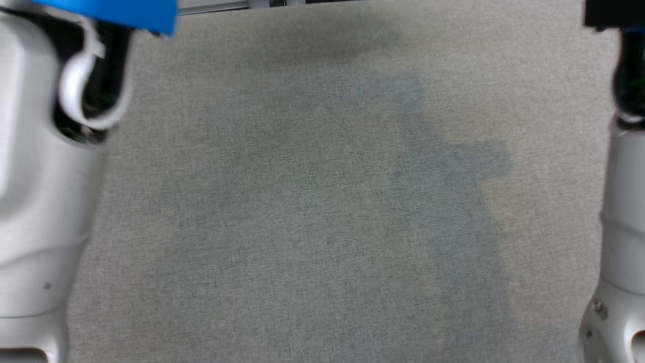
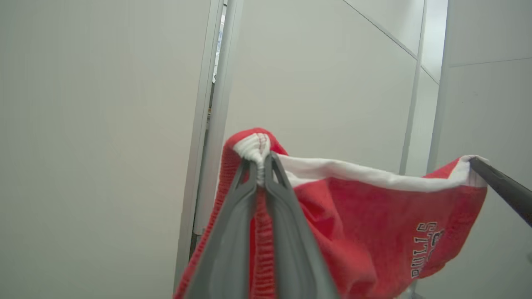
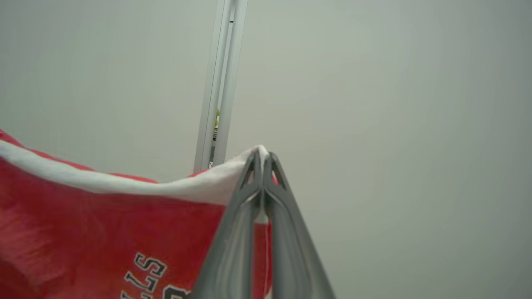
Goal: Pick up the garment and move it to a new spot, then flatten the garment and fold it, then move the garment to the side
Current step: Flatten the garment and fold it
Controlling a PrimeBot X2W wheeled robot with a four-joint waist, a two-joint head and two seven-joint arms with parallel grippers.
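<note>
1. Left jaws clamp the red garment [image 2: 365, 216] by its white-trimmed edge;
2. right jaws pinch the same edge further along;
3. the red garment hangs stretched between them, before a pale wall [image 2: 104, 124].

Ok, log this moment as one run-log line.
left gripper: shut on garment, white edge | right gripper: shut on same edge | garment: red, held up, spread between them

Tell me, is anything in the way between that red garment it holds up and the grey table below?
Nothing visible is. The left end effector and right end effector pinch the garment's white edge directly, and the stretch of table in the head view lies bare.
</note>
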